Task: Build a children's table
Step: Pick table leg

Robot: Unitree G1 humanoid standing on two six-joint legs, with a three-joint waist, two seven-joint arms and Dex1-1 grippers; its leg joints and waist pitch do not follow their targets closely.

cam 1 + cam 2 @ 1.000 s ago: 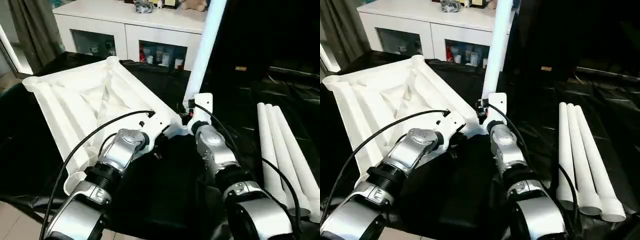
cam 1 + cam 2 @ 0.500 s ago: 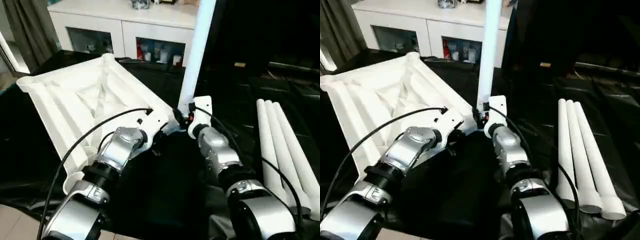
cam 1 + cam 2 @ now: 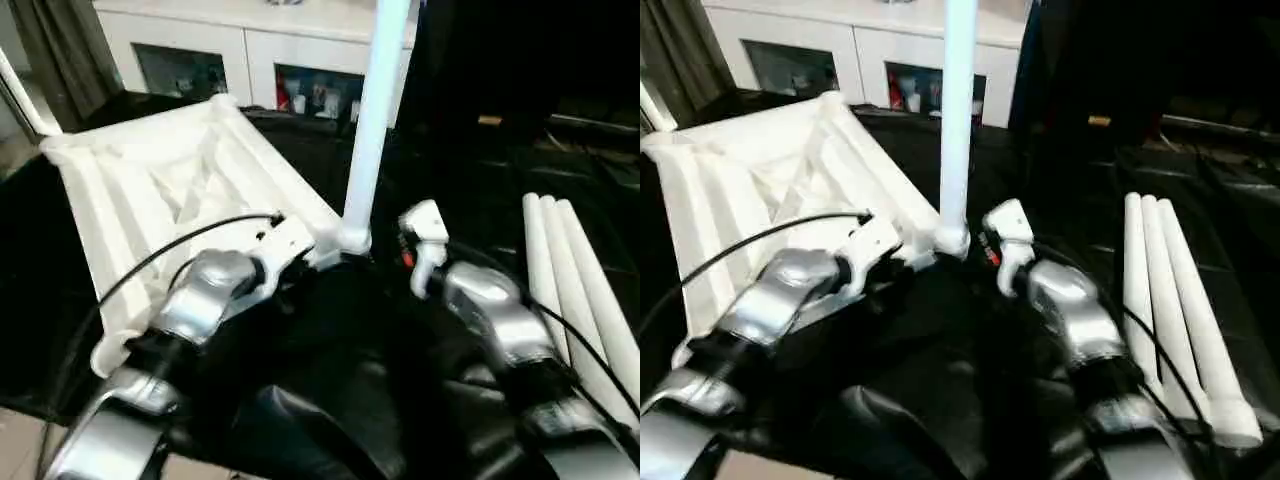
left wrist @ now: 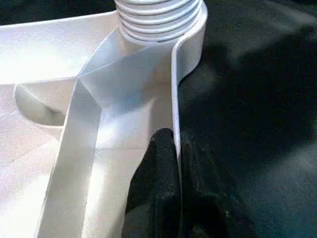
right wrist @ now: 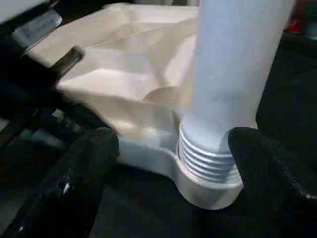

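We find the right gripper (image 5: 168, 183) spread wide, its two black fingers (image 5: 84, 173) standing either side of the upright leg (image 3: 372, 120) and clear of it. A second ago the head views showed this gripper tight against the foot of that leg, which leaned towards the cabinet; now the arm has drawn back to the robot's right and the leg stands close to vertical, unsupported by any finger.

The left gripper (image 4: 171, 188) is pressed together, pinching the thin rim of the table top (image 3: 160, 190) just beside the corner socket (image 4: 190, 44). It has kept that hold throughout the past second.

The leg's threaded end (image 5: 205, 153) sits in the near corner socket, with several thread rings showing above the collar. We judge the leg to be entered but not fully seated; how tightly it holds cannot be read from these views.

The table top lies underside up on the black cloth (image 3: 330, 370), ribs showing. Three spare legs (image 3: 575, 280) lie side by side, well apart on the robot's right. The white cabinet (image 3: 250, 40) stands behind.

In our judgement, one of four legs is placed, and this release is only a pause to regrip it.
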